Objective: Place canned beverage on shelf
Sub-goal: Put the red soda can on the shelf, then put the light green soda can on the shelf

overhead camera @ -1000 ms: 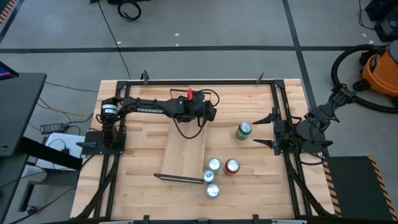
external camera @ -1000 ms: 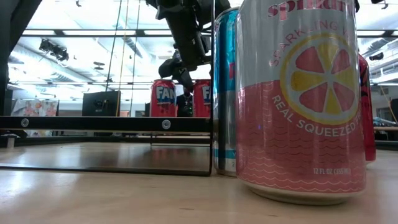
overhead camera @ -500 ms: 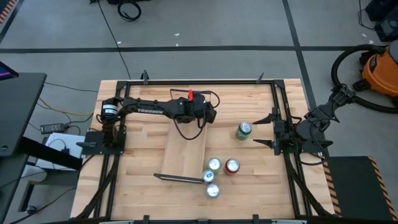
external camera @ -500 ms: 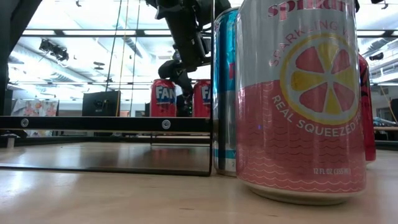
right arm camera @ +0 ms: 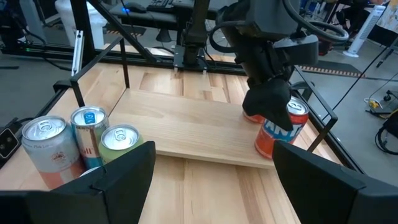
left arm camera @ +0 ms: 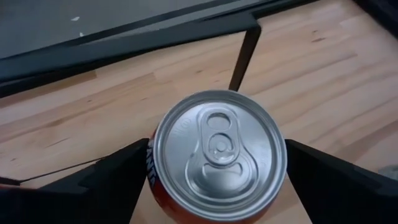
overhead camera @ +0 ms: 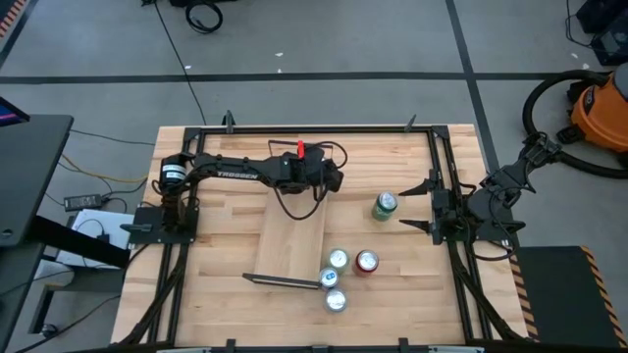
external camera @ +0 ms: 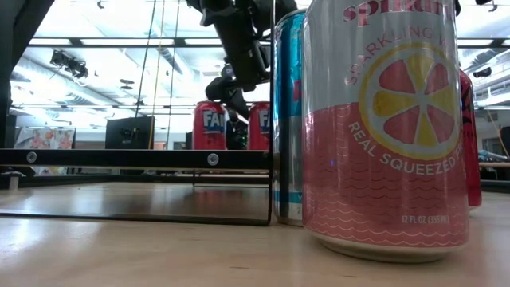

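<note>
Two dark fingers (left arm camera: 118, 180) of my left claw (left arm camera: 214, 180) flank the orange silver-topped can (left arm camera: 216, 149), spread just clear of it. It stands on the long light-wood shelf's (right arm camera: 186, 127) far end, beside another orange can (right arm camera: 255, 115). Right claw (right arm camera: 211, 180) waits released at the table edge.

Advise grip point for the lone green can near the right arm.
Take the green aluminium can round its side wall, mid-height, right tool coming level from the right: it stands upright, apart from the other cans, nothing between it and that tool.
</note>
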`<move>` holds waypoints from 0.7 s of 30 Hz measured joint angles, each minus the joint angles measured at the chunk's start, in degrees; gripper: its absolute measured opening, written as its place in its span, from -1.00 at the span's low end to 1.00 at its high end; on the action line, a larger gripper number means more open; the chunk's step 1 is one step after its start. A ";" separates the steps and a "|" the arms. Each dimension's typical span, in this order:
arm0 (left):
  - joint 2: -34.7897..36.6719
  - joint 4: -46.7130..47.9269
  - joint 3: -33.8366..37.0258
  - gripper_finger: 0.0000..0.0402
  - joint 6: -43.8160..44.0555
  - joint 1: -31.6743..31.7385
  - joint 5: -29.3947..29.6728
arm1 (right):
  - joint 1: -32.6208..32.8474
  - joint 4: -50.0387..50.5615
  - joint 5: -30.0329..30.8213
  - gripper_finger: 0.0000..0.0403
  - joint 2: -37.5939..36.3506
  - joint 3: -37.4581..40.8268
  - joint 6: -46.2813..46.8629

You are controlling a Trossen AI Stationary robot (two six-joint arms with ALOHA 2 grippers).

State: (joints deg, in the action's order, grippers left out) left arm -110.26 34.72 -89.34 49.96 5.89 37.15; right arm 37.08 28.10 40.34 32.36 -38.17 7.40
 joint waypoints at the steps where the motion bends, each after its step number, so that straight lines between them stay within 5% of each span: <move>1: 0.00 -0.34 0.00 0.86 0.00 0.00 0.13 | 0.00 0.00 -0.01 0.66 -0.01 0.00 0.00; 21: 3.52 -1.23 0.00 0.86 -2.58 -0.02 3.51 | 0.00 -0.20 0.00 0.66 0.36 0.00 -0.07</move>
State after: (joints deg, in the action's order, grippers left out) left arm -106.74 33.50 -89.34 47.38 5.87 40.66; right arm 37.08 27.90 40.34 32.72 -38.17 7.33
